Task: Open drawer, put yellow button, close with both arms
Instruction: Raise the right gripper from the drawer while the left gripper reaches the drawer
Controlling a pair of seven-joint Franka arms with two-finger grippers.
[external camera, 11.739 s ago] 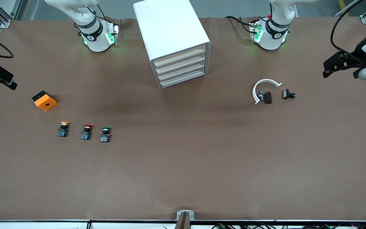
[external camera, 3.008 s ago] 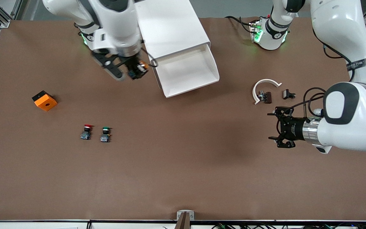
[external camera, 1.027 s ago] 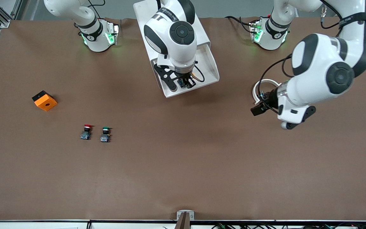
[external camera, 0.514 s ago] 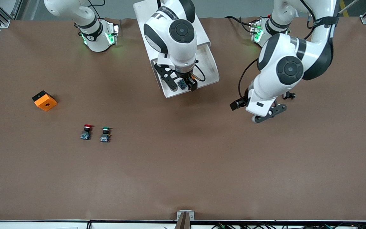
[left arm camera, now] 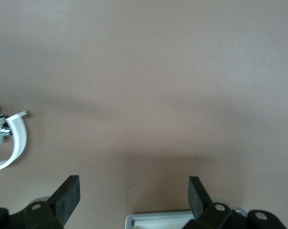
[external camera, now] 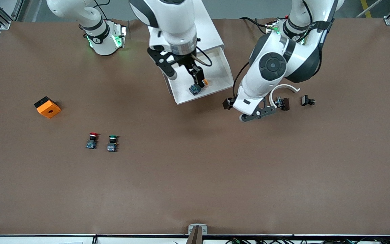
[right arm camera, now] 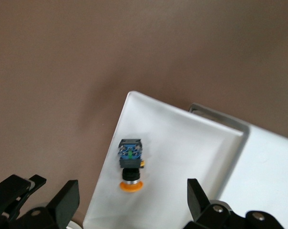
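The drawer (external camera: pixel 217 73) stands pulled out of the top of the white cabinet (external camera: pixel 210 32). The yellow button (external camera: pixel 195 89) lies on its side in the drawer near the front edge, free of any grip. In the right wrist view the yellow button (right arm camera: pixel 130 166) rests on the drawer's white floor (right arm camera: pixel 182 152). My right gripper (external camera: pixel 186 79) (right arm camera: pixel 133 198) hangs open over the drawer, above the button. My left gripper (external camera: pixel 234 109) (left arm camera: pixel 133 193) is open and empty over the table, beside the drawer's front corner (left arm camera: pixel 182 218) toward the left arm's end.
A red-capped button (external camera: pixel 92 140) and a green-capped button (external camera: pixel 112 143) sit nearer the front camera, toward the right arm's end, with an orange block (external camera: pixel 47 107) beside them. A white curved piece (external camera: pixel 284 88) (left arm camera: pixel 16 143) and a small black part (external camera: pixel 307 100) lie next to the left arm's hand.
My right gripper has opened, let the yellow button drop into the drawer, and risen above it. The left arm has swung toward the drawer's front.
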